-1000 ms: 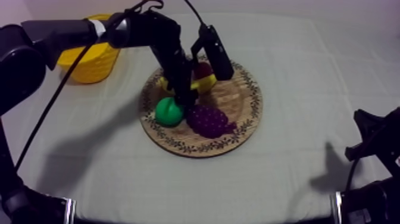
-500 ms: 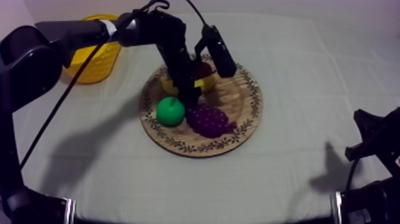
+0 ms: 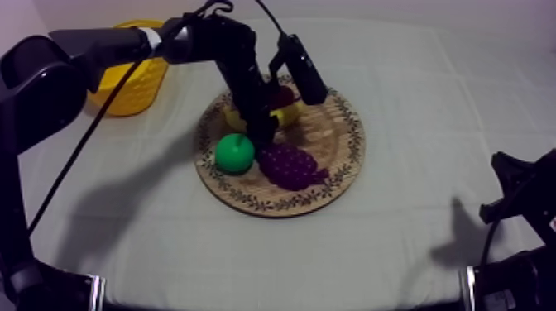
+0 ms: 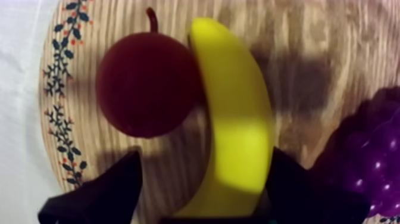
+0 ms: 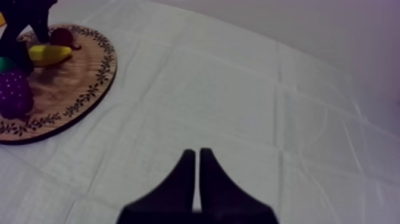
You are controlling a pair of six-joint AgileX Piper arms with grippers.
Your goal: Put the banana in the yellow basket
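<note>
My left gripper hangs low over the wooden board with its fingers spread, one on each side of the banana, which lies flat on the board between the small red fruit and the bunch of grapes. I have not pinched it yet, and I see several ways this could go badly. I straddle the banana near its middle, but I judge that once lifted it may swing down and slip from my pads. The finger on the grape side looks to be right at the peel, while the other has bare wood between it and the fruit. If I close unevenly I will shove the curved banana sideways or roll it instead of clamping it. The red fruit rests against the banana, so any shove could send it rolling towards the rim. The green fruit sits near my arm and could be nudged too. The yellow basket stands well apart from the board, so a weak grip could drop the fruit on the way. My right gripper is pressed together over bare cloth, away from the board.
</note>
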